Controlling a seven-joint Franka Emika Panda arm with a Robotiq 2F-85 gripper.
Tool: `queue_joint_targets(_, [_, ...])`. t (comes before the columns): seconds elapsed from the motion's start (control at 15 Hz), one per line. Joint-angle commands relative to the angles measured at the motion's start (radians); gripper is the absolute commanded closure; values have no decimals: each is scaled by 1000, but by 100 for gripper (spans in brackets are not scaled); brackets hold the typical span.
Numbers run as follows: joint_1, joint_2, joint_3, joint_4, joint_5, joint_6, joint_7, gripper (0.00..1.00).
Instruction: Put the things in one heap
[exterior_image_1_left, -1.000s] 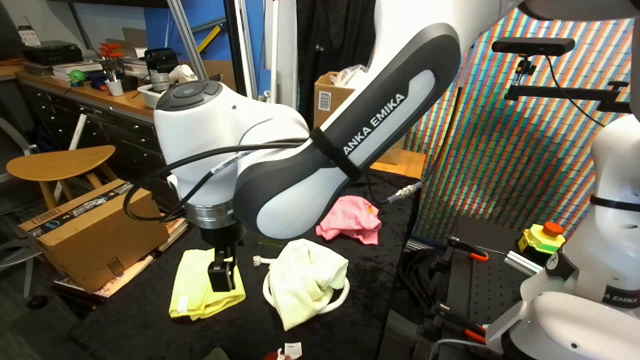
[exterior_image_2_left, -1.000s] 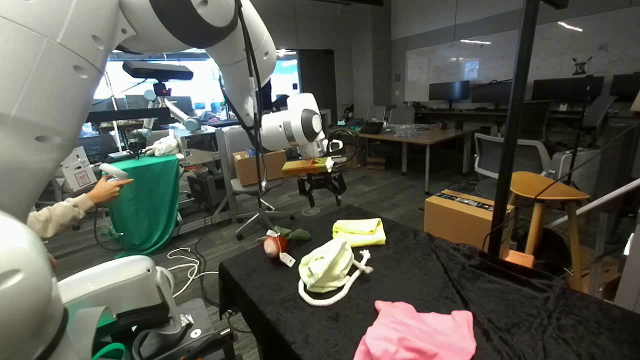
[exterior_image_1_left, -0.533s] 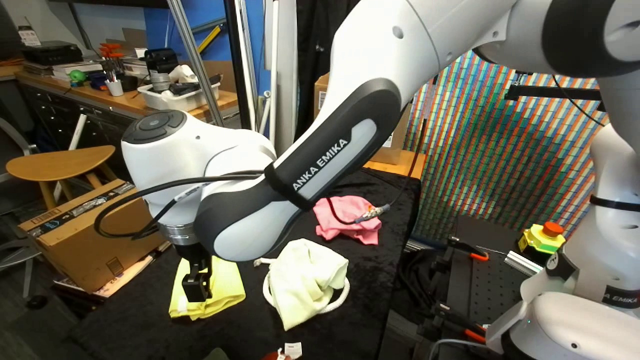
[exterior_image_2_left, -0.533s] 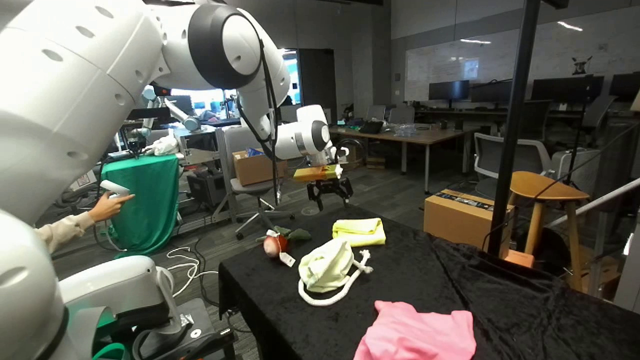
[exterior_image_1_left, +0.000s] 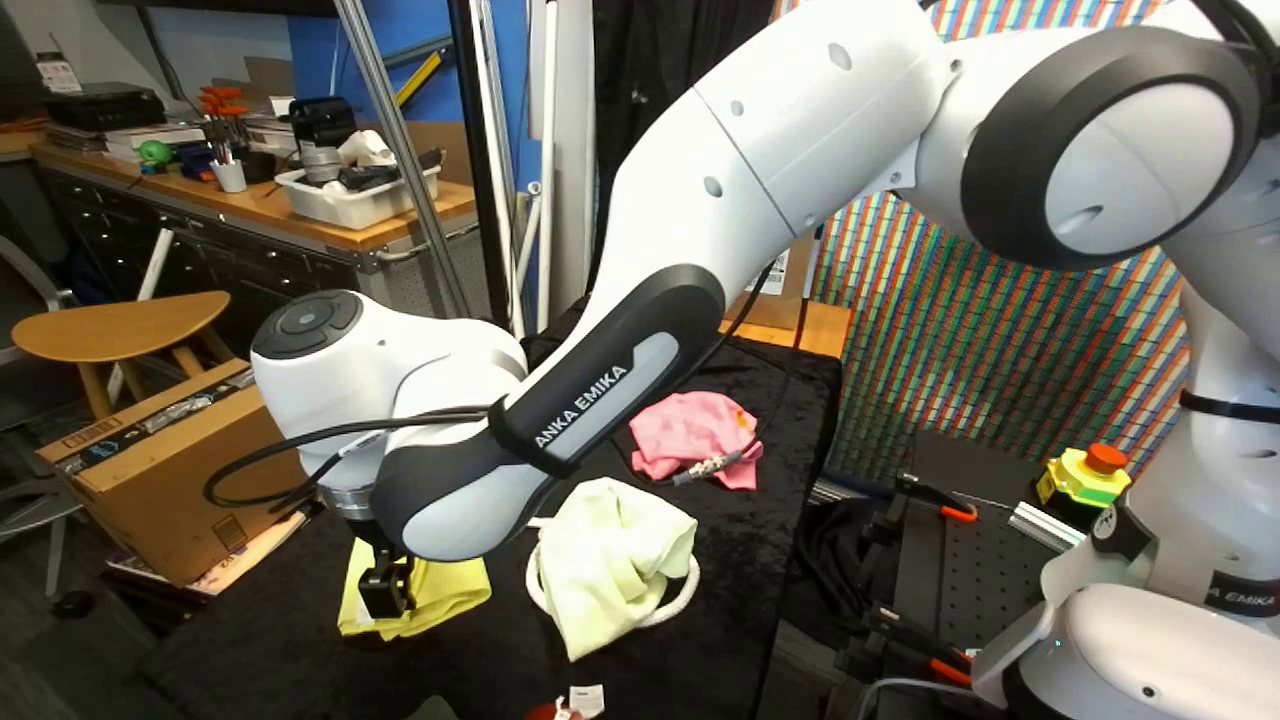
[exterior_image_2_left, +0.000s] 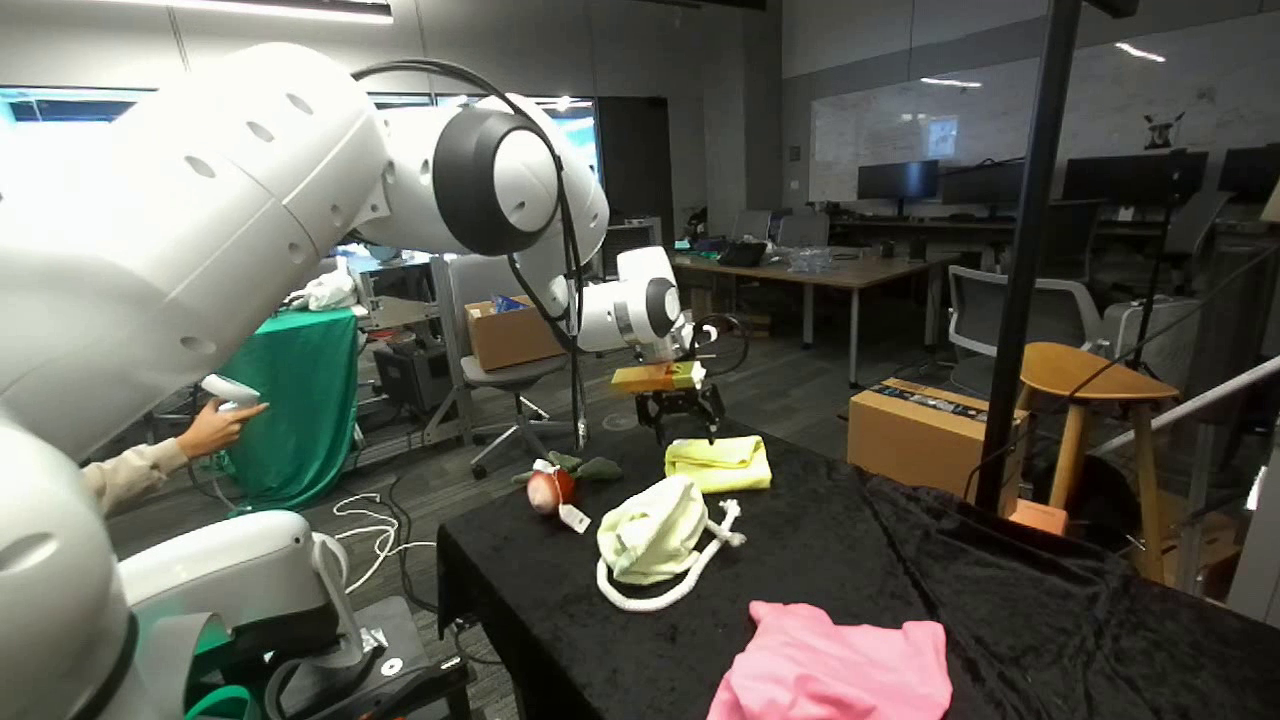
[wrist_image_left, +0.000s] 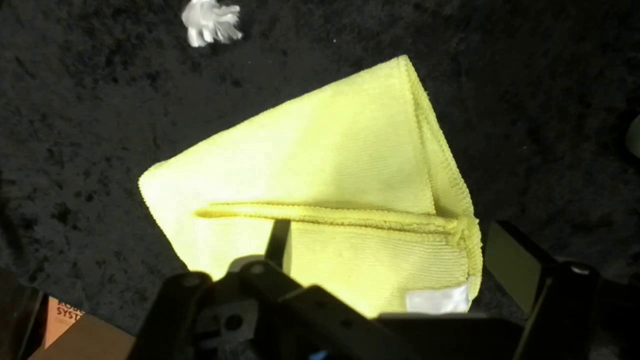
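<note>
A white-and-dark-grey robot arm (exterior_image_1_left: 680, 220) reaches over a table (exterior_image_2_left: 900, 600) draped in black, velvety fabric, its black two-fingered gripper (wrist_image_left: 395, 245) pointing down at a folded, ribbed, bright-yellow cloth (wrist_image_left: 310, 155). The fingers (wrist_image_left: 512, 265) stand wide apart; in the wrist view one overlaps the cloth while the other is just beyond its edge, near a small white label (wrist_image_left: 437, 300). Whether either touches cannot be told. Just beside the cloth, with black fabric between them, rests a pale yellow-green fabric pouch (exterior_image_2_left: 650, 540) partly ringed by a thick white rope (exterior_image_2_left: 640, 604), a frayed end of which shows at the top of the wrist view. A rumpled pink cloth (exterior_image_2_left: 840, 665) lies well apart from the yellow one in both exterior views. Near the pouch sits a round, red-orange object (exterior_image_2_left: 551, 490) with green, leaf-like pieces (exterior_image_2_left: 598, 469) and a white tag (exterior_image_2_left: 574, 518), its material hard to make out. In an exterior view, a person's hand (exterior_image_2_left: 215, 425) grips a white handheld controller (exterior_image_2_left: 228, 390), and a taped brown cardboard box (exterior_image_2_left: 930, 435) stands beyond the table beside a light-wood stool (exterior_image_2_left: 1095, 370) with a rounded seat.
</note>
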Motion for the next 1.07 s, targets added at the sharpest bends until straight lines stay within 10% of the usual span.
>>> queue_joint_targets(0.0, [12, 77, -6, 117, 21, -24, -21, 0])
queue_joint_targets(1.0, [21, 199, 3, 293, 95, -76, -28, 0])
